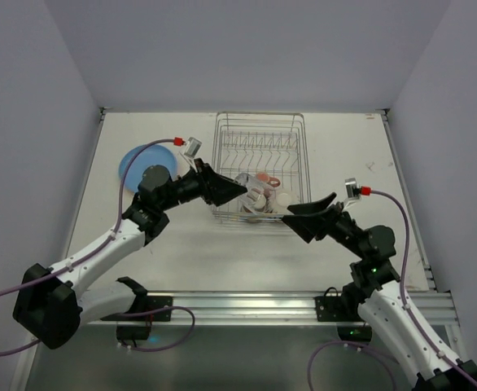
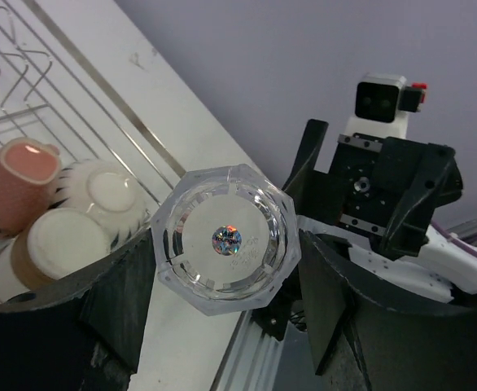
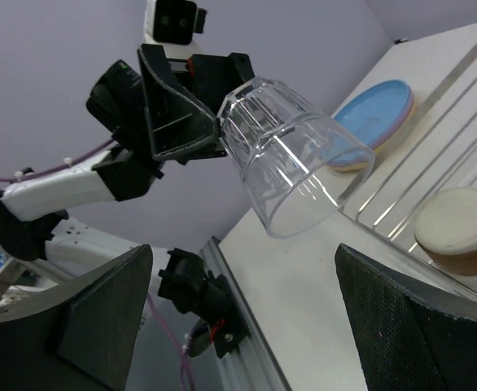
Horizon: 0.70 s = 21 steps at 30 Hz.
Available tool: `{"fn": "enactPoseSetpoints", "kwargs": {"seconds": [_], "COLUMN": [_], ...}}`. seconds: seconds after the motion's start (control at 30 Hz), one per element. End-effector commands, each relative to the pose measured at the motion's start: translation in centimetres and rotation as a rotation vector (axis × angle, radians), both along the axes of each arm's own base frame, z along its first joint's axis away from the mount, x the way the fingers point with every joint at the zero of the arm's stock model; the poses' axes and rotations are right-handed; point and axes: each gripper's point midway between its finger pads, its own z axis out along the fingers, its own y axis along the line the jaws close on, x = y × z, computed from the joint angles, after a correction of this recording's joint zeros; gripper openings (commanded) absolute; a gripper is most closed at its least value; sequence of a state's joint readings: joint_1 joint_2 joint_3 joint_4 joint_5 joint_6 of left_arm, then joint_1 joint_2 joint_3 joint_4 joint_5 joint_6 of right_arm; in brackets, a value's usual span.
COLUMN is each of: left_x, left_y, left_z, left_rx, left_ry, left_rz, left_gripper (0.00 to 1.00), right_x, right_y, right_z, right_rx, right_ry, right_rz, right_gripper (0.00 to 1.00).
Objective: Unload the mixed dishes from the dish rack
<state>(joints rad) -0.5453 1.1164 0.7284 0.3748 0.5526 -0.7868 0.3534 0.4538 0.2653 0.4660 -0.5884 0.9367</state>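
Left gripper (image 2: pixel 226 273) pinches clear glass tumbler (image 2: pixel 226 240) at its base end, held sideways over the 6 o'clock end of dish rack (image 1: pixel 259 118). In top view the long axis runs 10-to-4, mouth toward right gripper (image 1: pixel 294 216). That one is spread, empty, near at tumbler's 4 o'clock. Probably a handover. Cups (image 1: pixel 263 199) sit in rack.

tumbler (image 3: pixel 291 155): clear | plate (image 1: pixel 133 163): blue | dish rack (image 1: pixel 259 142): silver | cup (image 2: pixel 55 248): brown, cream base
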Motion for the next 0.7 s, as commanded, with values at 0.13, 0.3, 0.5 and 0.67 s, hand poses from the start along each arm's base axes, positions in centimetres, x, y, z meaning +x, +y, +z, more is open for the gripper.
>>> {"fn": "enactPoseSetpoints", "kwargs": {"seconds": [0.13,0.3,0.5,0.67], "left_x": [-3.7,-4.3,-4.7,-4.6], "left_y": [0.2,-0.2,-0.9,-1.4], "left_z": [6.7,6.7,6.7,6.1], "left_rx": [-0.254,-0.245,-0.249,-0.241], "left_ry": [-0.187,-0.212,-0.213,-0.197], "left_rz": [-0.125,-0.131,-0.157,-0.167], "left_gripper": [0.52,0.52,0.52,0.52], "right_x": [-2.3,-2.4,-2.4,-2.4], "right_y": [0.7,0.9,1.2,1.4], "right_z": [3.3,3.7,3.9,5.2], "right_rx": [0.123,0.138,0.162,0.173], "right_ry": [-0.035,-0.031,-0.016,-0.031], "right_rz": [0.130,0.151,0.179,0.199], "right_gripper": [0.90,0.85,0.80,0.77]}}
